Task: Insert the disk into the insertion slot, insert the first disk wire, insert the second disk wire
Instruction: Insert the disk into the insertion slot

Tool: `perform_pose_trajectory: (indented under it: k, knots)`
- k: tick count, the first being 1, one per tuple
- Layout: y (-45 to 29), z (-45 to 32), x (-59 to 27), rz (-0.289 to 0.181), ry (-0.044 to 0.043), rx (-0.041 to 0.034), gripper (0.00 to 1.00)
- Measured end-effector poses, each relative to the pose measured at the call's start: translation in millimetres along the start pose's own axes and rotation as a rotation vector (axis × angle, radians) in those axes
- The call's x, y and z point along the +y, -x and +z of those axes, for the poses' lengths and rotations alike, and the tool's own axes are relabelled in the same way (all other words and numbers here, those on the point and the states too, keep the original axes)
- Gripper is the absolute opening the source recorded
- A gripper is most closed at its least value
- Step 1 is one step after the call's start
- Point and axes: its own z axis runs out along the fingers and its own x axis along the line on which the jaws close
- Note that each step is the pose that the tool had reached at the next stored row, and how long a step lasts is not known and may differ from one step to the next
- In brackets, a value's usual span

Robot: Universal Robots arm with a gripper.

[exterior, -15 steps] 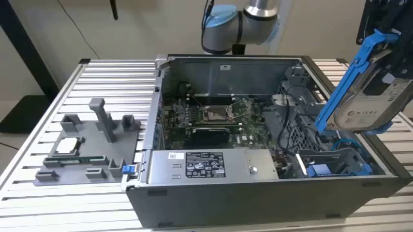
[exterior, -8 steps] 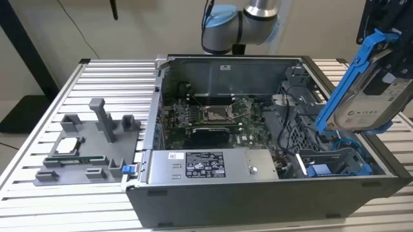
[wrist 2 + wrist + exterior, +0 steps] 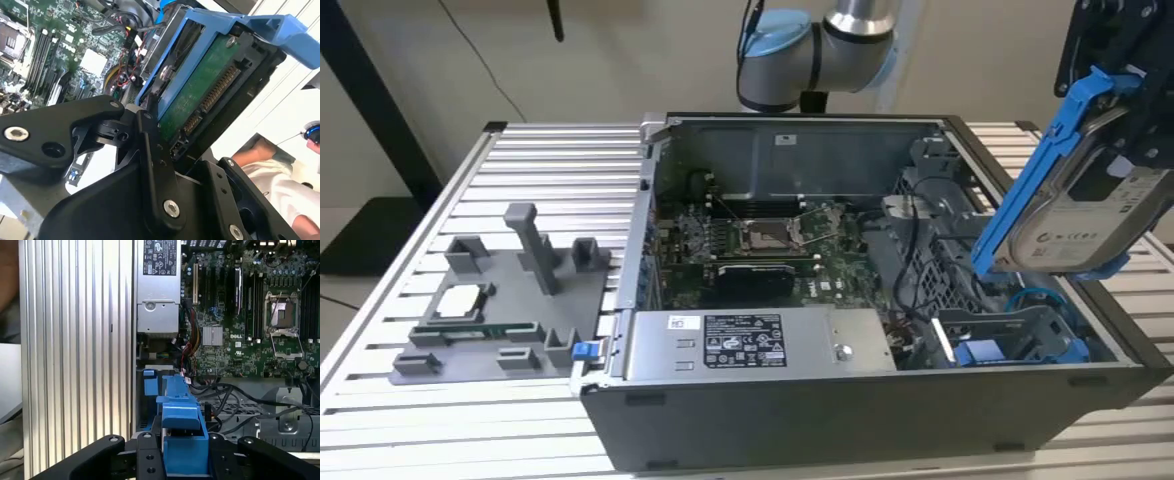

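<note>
None of the three steps is showing as done. In the exterior view, your gripper (image 3: 1127, 120) is pinching the disk (image 3: 1067, 215) and holding it tilted in the air above the slot (image 3: 1014, 345), at the exterior view's right end of the case (image 3: 854, 420). In the second wrist view, the disk's connector (image 3: 217, 95) is sitting bare, with no wire in it. In the first wrist view, the blue carrier (image 3: 182, 440) is sitting clamped between the fingers (image 3: 145, 460), with the motherboard (image 3: 240, 315) lying beyond.
</note>
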Motion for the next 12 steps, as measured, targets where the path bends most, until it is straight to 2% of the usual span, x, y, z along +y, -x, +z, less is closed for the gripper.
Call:
perform_pose_trajectory:
  k: [12]
  knots:
    - [-0.2,13.6,-0.5,0.000,0.0000,-0.0024,0.00]
